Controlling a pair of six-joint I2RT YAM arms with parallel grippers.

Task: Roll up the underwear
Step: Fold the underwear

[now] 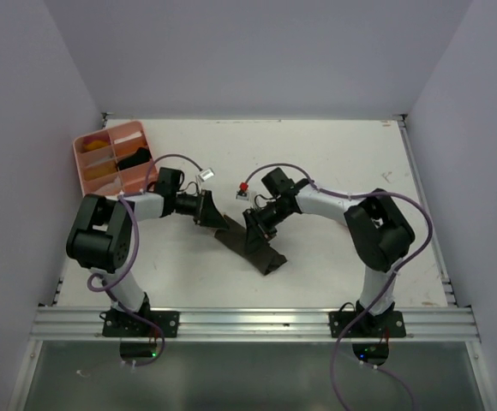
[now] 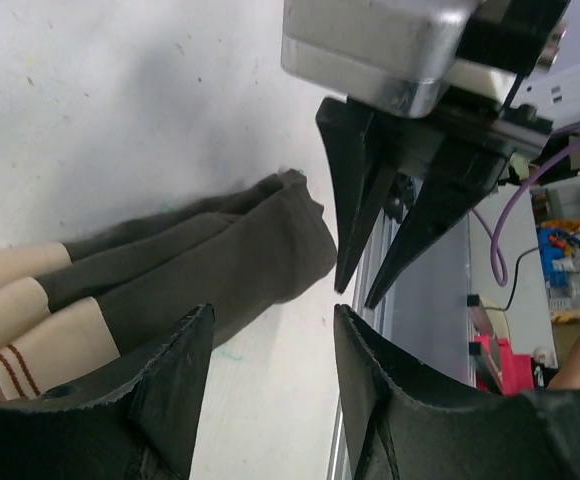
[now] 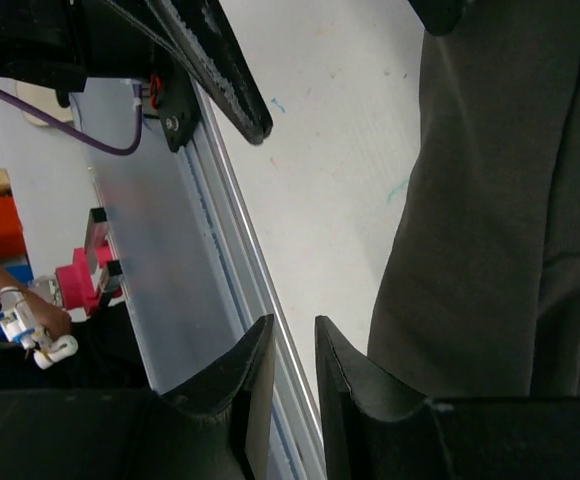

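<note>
Near the worktop's [image 1: 334, 163] centre lies the dark olive underwear [image 1: 261, 255], a folded strip running from 10 to 4 o'clock. At its 10 o'clock end the left hand [image 2: 272, 325] stands half open, gripping nothing. The right hand [image 3: 293, 335], beside the strip's middle, is nearly closed with an empty slit between its fingers. A pink compartment tray [image 1: 127, 135] sits at 10 o'clock.

We look down on a white table top [image 1: 334, 163], lightly scuffed and flecked, boxed in by a back wall [image 1: 257, 51], a left wall [image 1: 17, 145] and a right wall [image 1: 488, 128], all plain pale lilac-grey. An aluminium rail [image 1: 257, 324] runs along its near edge, with a glossy grey panel [image 1: 257, 377] below it. The light is soft and even. Past the rail, we make out coloured clutter [image 2: 565, 250] and a person's arm.
</note>
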